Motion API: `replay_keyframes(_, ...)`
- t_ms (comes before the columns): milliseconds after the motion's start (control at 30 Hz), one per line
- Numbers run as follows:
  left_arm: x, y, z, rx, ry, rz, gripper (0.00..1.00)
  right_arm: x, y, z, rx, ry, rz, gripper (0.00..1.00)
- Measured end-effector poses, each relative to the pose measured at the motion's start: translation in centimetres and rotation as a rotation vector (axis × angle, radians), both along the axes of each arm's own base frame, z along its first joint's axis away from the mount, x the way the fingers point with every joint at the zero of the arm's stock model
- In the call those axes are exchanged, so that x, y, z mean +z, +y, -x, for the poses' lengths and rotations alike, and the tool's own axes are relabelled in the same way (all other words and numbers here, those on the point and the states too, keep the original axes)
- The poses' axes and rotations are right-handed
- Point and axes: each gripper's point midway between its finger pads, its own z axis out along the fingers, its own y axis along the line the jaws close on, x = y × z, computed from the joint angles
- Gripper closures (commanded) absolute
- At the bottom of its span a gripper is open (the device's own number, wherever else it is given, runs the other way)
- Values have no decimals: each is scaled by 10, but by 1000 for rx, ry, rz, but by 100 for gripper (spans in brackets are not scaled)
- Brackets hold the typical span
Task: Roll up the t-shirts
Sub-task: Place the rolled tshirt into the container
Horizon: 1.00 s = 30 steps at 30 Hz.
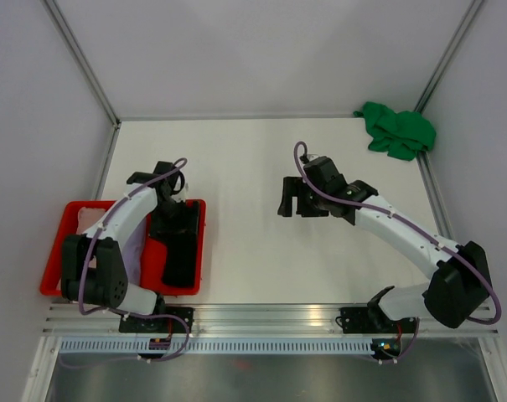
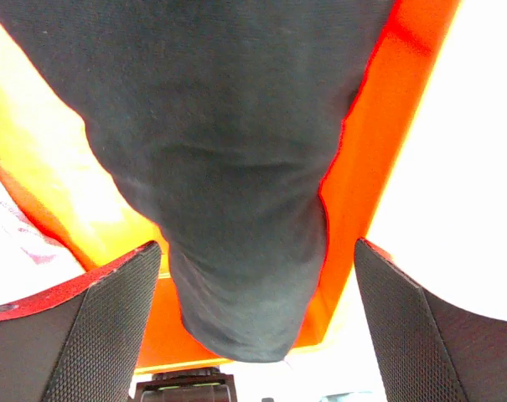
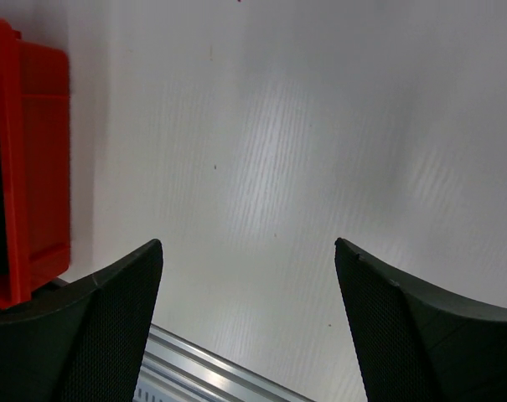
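Observation:
A rolled black t-shirt (image 1: 183,251) lies in the right half of the red tray (image 1: 52,276). My left gripper (image 1: 171,205) hovers over its far end. In the left wrist view the black t-shirt (image 2: 228,167) lies between and beyond the wide-apart fingers (image 2: 94,335), which do not touch it; the left gripper (image 2: 257,310) is open. A pale lavender t-shirt (image 1: 136,251) and a pink one (image 1: 85,213) lie in the tray's left half, partly under the arm. A green t-shirt (image 1: 397,130) is bunched at the far right corner. My right gripper (image 1: 292,201) (image 3: 249,318) stands open over bare table.
The red tray's wall (image 3: 35,167) shows at the left of the right wrist view. A metal rail (image 1: 270,318) runs along the near table edge. Grey walls and frame posts (image 1: 85,63) close in the table at the back and sides.

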Motion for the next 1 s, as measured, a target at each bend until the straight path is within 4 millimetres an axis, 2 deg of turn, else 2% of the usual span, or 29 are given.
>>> replay_keyframes(67, 6, 0, -3, 6, -25, 6, 0, 5, 12, -5, 27, -17, -15, 12)
replay_keyframes(167, 15, 6, -9, 39, -46, 9, 0, 11, 20, -10, 42, -40, -31, 14)
replay_keyframes(233, 23, 16, -21, 86, -68, 6, 2, 13, 22, -12, 44, -49, -39, 17)
replay_keyframes(300, 33, 29, -39, 133, -105, -11, 9, 15, 24, -14, 46, -59, -44, 23)
replay_keyframes(333, 39, 35, -48, 151, -132, -18, 13, 15, 25, -14, 49, -61, -46, 37)
replay_keyframes(400, 48, 50, -60, 185, -176, -39, 26, 15, 29, -16, 60, -70, -43, 54)
replay_keyframes(433, 51, 55, -64, 194, -190, -46, 32, 16, 34, -17, 67, -78, -45, 69)
replay_keyframes(467, 52, 60, -66, 200, -198, -58, 43, 18, 42, -17, 78, -85, -54, 73)
replay_keyframes(533, 49, 66, -66, 197, -191, -74, 50, 21, 64, -18, 112, -106, -83, 79)
replay_keyframes(633, 37, 75, -67, 196, -160, -105, 51, 23, 113, -16, 184, -114, -162, 79)
replay_keyframes(733, 22, 88, -65, 204, -133, -137, 54, 11, 154, -12, 230, -98, -213, 78)
replay_keyframes(833, 11, 104, -66, 209, -125, -174, 62, -9, 183, -9, 248, -58, -210, 79)
replay_keyframes(1000, -13, 111, -75, 156, -127, -198, 61, -34, 223, -10, 254, -18, -202, 84)
